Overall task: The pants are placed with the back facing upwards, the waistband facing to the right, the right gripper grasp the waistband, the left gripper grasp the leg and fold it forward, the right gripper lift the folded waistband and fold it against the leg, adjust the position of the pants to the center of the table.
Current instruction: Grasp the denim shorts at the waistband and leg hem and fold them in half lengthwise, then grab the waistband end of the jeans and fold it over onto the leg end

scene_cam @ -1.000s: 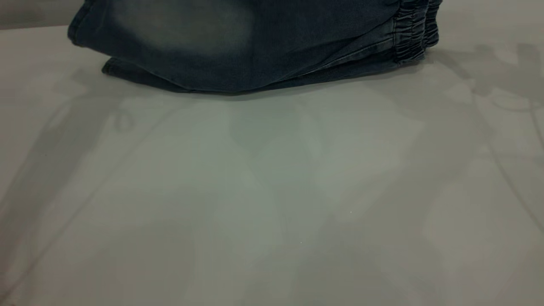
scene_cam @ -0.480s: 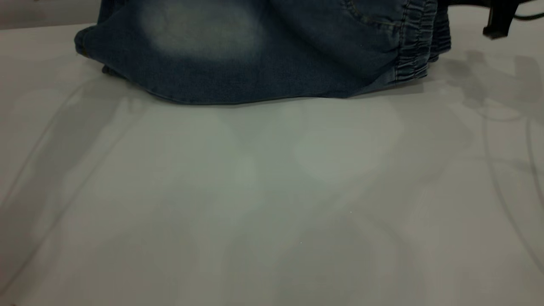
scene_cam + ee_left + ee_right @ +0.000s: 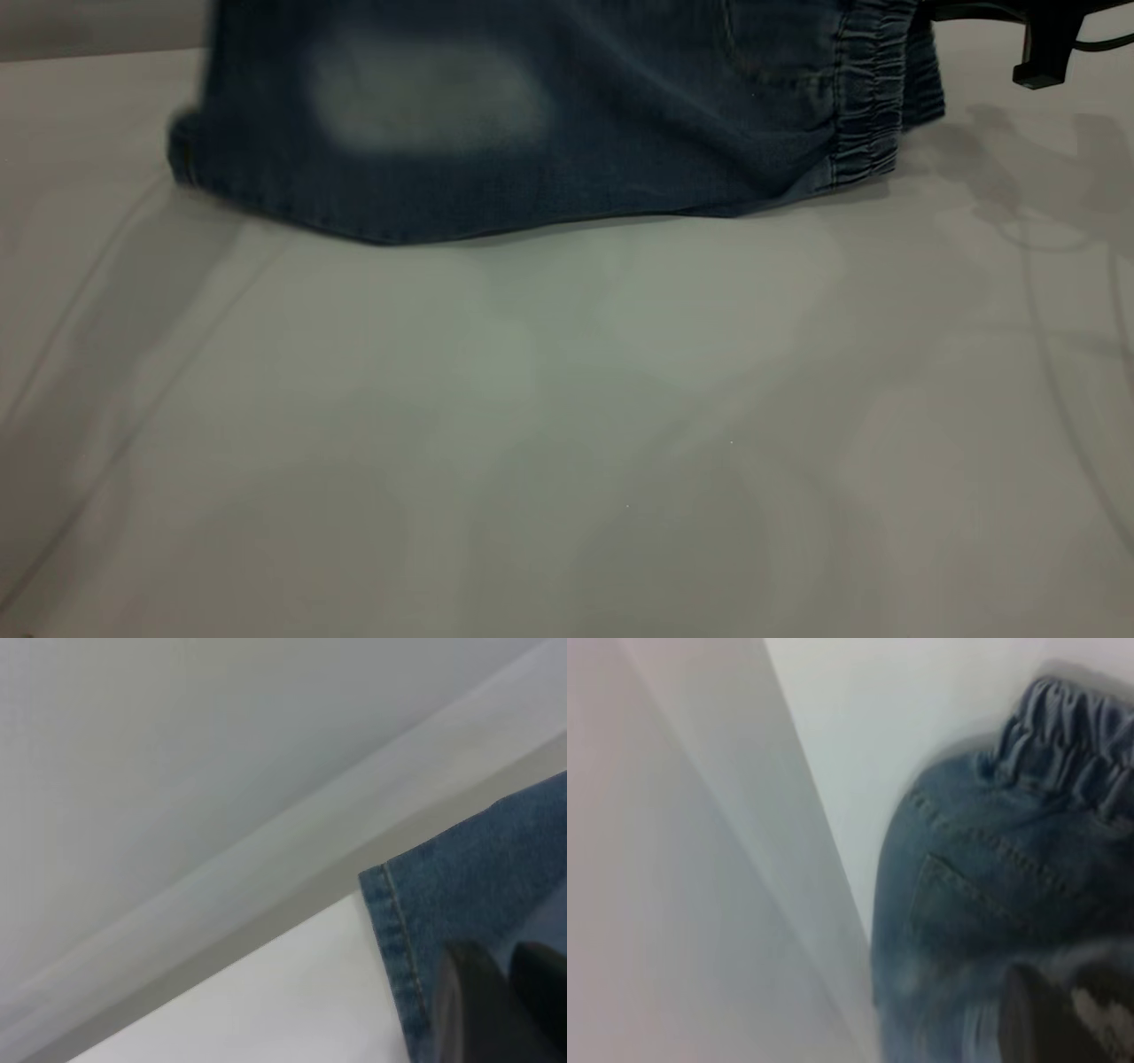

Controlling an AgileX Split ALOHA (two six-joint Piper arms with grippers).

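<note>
Denim fills the twelve o'clock band of the exterior view; we see the pants (image 3: 532, 124) folded into a wide dark-blue slab lying on the pale bench (image 3: 567, 425), running from about ten o'clock to two o'clock; a faded light patch (image 3: 430, 93) sits on the cloth toward eleven o'clock; the gathered elastic waistband (image 3: 873, 97) bunches at the one o'clock end, and the hemmed leg end (image 3: 190, 155) lies at ten o'clock. At two o'clock, just beside the waistband, a black part of the right arm (image 3: 1041, 53) reaches in from the edge with a cable trailing behind it.

From the left wrist we see the left claw (image 3: 505, 1001) with its two dark fingers (image 3: 469, 1001) pressed onto the stitched hem of the leg; they appear to be pinching the denim at that corner, with white bench beside the cloth.

From the right wrist we see the right claw (image 3: 1063, 1010) low over the seat of the pants, near a back pocket (image 3: 966, 895) and the waistband's ruffles; the picture smears here, so we cannot tell whether this claw is spread or pressed together.
</note>
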